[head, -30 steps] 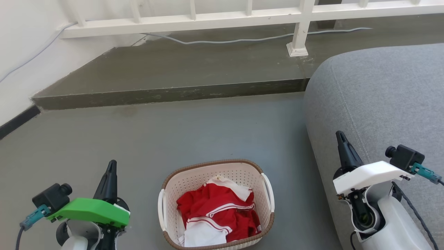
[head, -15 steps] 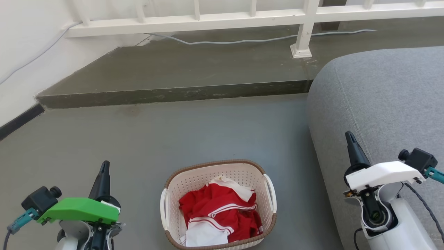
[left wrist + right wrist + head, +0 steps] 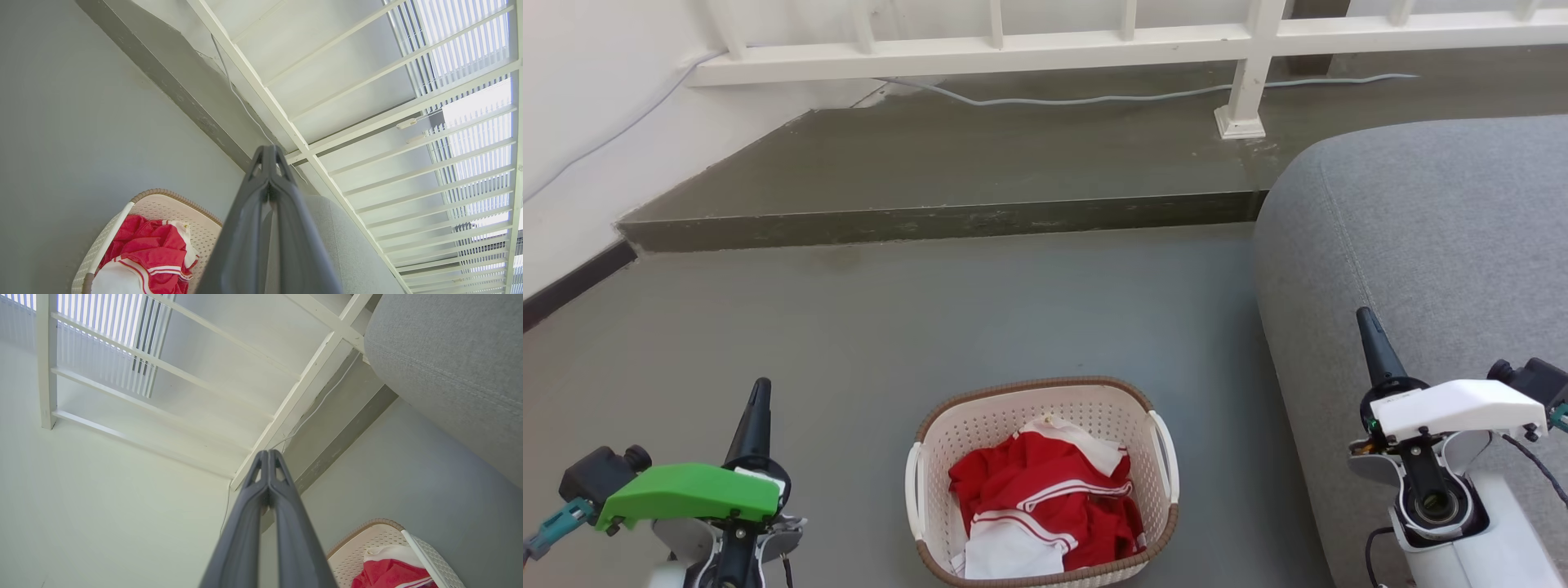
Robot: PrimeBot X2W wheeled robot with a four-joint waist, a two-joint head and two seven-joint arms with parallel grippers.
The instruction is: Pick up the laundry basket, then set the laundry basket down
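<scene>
"Laundry basket (image 3: 1005, 416): where does it stand?"

"Upright on the grey floor (image 3: 931, 310), near the rounded front corner of the grey sofa (image 3: 1421, 245), on the sofa's left side. A strip of bare floor lies between the two, so they do not touch."

"What is in it?"

"Crumpled red-and-white clothes (image 3: 1045, 490). The brown woven-look rim (image 3: 1033, 381) is bare all round. One of the two white side handles (image 3: 1168, 457) faces the sofa and the other faces away from it."

"And the grippers?"

"In the head view the right gripper (image 3: 1368, 335) shows against the sofa's front edge, pointing forward and apart from the basket. The left gripper (image 3: 758, 396) is well away from the sofa, on the far side of the basket from it, over bare floor. Neither touches the basket."

"How are the fingers set?"

"In the right wrist view the two dark fingers (image 3: 245, 522) are pressed together at the tips with nothing between them. The left wrist view shows the same: its fingers (image 3: 245, 228) are clenched tip to tip and empty."

"Anything beyond?"

"At the sofa's far corner a low dark step (image 3: 931, 220) crosses the floor. Behind it a white railing (image 3: 1013, 57) stands on the raised level, with a pale cable (image 3: 1094, 98) lying along its foot."
</scene>
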